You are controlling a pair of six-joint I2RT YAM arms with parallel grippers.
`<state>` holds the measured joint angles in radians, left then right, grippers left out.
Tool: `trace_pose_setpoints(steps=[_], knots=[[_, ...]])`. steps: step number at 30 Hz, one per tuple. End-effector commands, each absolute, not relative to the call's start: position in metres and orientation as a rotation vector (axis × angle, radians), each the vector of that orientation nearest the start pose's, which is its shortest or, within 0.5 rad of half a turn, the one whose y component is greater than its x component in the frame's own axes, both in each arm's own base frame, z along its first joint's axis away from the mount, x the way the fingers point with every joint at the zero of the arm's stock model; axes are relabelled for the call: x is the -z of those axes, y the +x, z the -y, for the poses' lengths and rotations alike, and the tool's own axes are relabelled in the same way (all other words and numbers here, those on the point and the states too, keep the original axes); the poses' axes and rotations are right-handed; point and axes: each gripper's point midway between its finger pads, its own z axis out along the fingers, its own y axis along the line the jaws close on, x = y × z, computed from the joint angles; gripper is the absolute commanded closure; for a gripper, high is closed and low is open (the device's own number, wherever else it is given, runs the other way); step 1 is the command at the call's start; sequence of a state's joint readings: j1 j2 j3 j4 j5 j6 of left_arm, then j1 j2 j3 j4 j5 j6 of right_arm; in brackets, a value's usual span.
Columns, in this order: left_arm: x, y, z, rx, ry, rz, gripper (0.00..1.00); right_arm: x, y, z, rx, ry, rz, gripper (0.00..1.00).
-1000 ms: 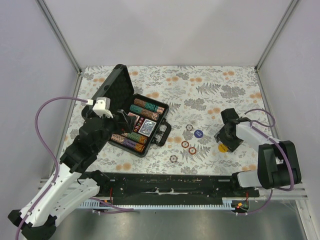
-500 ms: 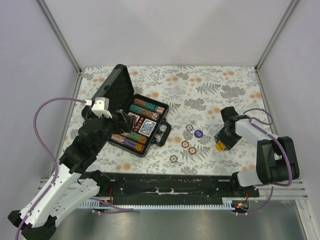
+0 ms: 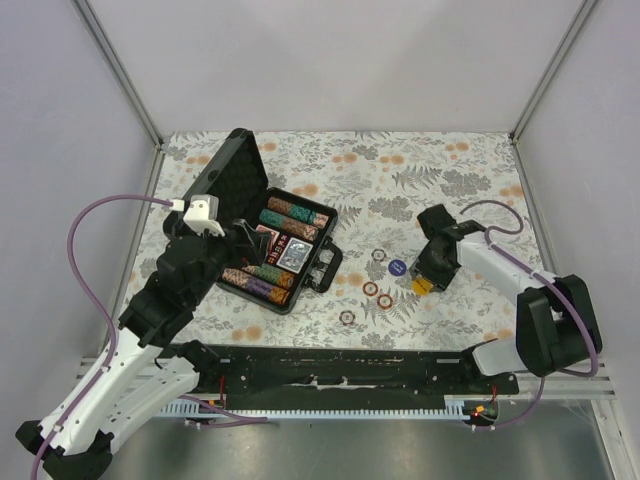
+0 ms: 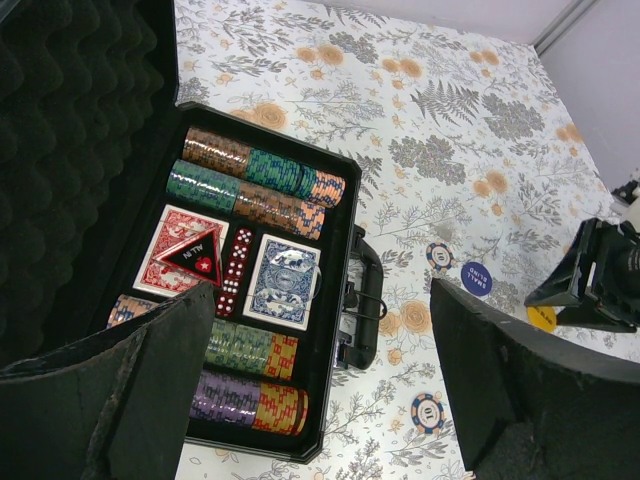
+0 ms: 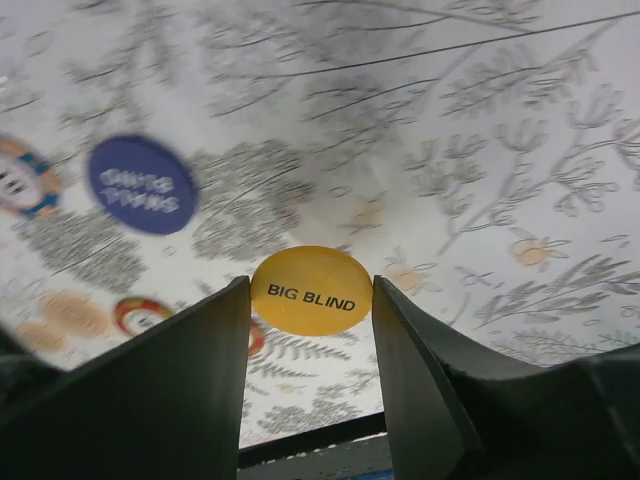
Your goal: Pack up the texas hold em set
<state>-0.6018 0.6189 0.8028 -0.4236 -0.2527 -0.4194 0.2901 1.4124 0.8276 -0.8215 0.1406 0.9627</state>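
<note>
The right claw (image 3: 424,282) grips a yellow button (image 3: 420,288) beside the blue button (image 3: 397,267)

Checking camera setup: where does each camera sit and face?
Top external: high behind the bases, facing down at the table; left arm, right arm show.
Left wrist: on that arm, facing the open briefcase past open jaws.
Right wrist: on that arm, facing the table; jaws hold the yellow button.
Shared: blue button, in all three.
</note>
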Motion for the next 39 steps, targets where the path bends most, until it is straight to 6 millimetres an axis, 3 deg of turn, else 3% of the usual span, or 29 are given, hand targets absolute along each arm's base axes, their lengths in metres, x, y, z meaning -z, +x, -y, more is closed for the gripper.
trace_pose_setpoints(steps=[1, 11, 15, 19, 25, 39], knots=[[-0.282, 0.238, 0.129, 0.49, 0.003, -1.796, 0.06, -0.078, 0.254, -0.123, -0.147, 0.86, -2.649, 0.5], [-0.281, 0.237, 0.124, 0.477, -0.012, -1.795, 0.06, -0.127, 0.313, -0.286, -0.403, 0.354, -2.552, 0.51], [-0.282, 0.236, 0.124, 0.481, -0.014, -1.788, 0.06, -0.128, 0.327, -0.343, -0.446, 0.207, -2.513, 0.51], [-0.283, 0.235, 0.123, 0.481, -0.012, -1.783, 0.06, -0.128, 0.34, -0.383, -0.462, 0.118, -2.484, 0.51], [-0.286, 0.234, 0.12, 0.472, -0.017, -1.773, 0.06, -0.113, 0.347, -0.408, -0.416, 0.06, -2.491, 0.51], [-0.285, 0.233, 0.117, 0.458, -0.023, -1.773, 0.06, -0.087, 0.346, -0.41, -0.315, 0.032, -2.546, 0.48]])
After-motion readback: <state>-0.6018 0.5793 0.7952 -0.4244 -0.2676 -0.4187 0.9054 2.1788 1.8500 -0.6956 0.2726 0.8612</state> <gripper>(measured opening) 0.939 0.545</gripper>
